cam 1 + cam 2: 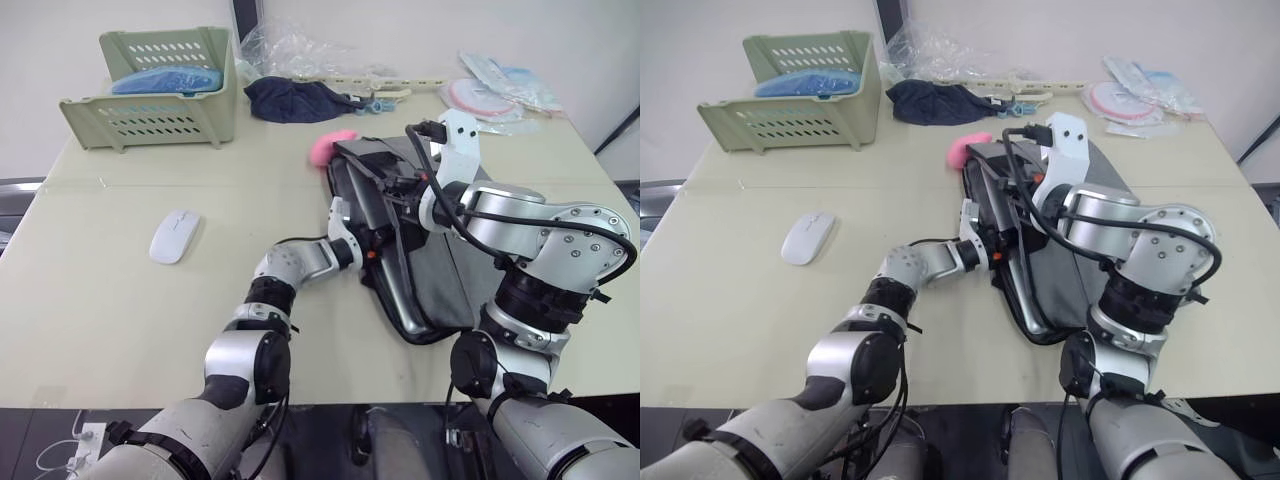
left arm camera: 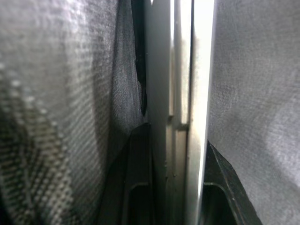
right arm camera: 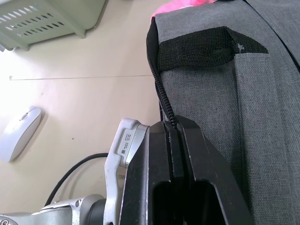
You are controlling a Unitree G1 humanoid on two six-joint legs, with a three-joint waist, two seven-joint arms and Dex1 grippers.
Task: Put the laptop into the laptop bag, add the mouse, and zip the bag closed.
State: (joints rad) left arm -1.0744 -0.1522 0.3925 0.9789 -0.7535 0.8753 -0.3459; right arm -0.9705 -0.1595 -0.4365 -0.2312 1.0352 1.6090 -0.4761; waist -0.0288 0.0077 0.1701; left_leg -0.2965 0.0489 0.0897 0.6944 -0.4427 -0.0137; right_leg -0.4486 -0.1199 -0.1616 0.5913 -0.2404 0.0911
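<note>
The grey laptop bag [image 1: 452,282] lies flat right of the table's middle, its zipped mouth facing left and gaping. The silver laptop [image 2: 164,70] sits edge-on inside that mouth, grey fabric on both sides. My left gripper [image 2: 176,140] reaches into the opening and is shut on the laptop's edge, also seen at the left gripper [image 1: 366,246]. My right gripper [image 3: 173,124] is shut on the bag's upper zipper edge near the black handle strap [image 3: 197,47], holding the flap up. The white mouse [image 1: 174,236] rests alone on the table to the left.
A pink plush toy [image 1: 332,146] touches the bag's far corner. A green basket [image 1: 150,112] with blue items stands at the back left. A dark cloth [image 1: 290,100] and plastic packets [image 1: 500,85] lie along the back edge.
</note>
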